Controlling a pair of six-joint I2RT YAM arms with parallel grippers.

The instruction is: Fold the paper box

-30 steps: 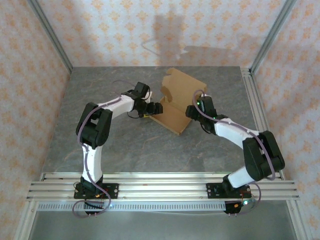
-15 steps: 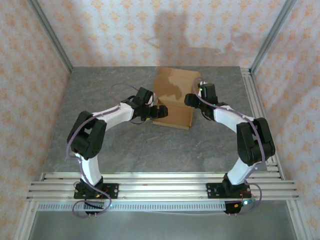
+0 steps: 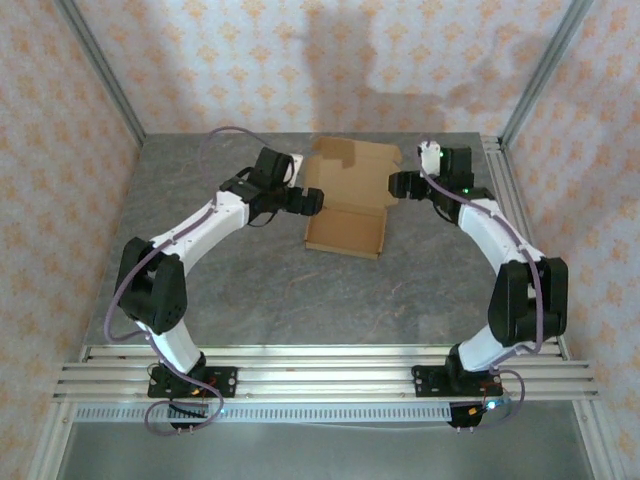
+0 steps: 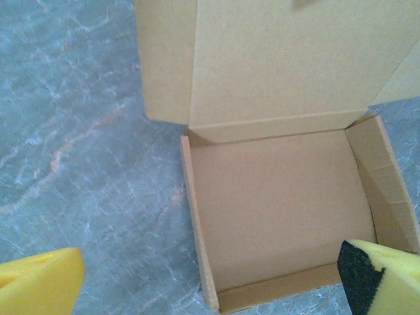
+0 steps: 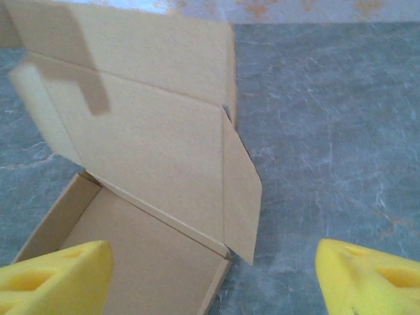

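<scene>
Two pairs released, left fingers (image 4: 39, 279), right fingers (image 5: 56, 275), tips cropped; paper box (image 4: 275, 210) open, far edge cut off

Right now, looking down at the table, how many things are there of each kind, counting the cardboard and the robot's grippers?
Brown paper box: 1
Grippers: 2, the left gripper and the right gripper
Total: 3
</scene>
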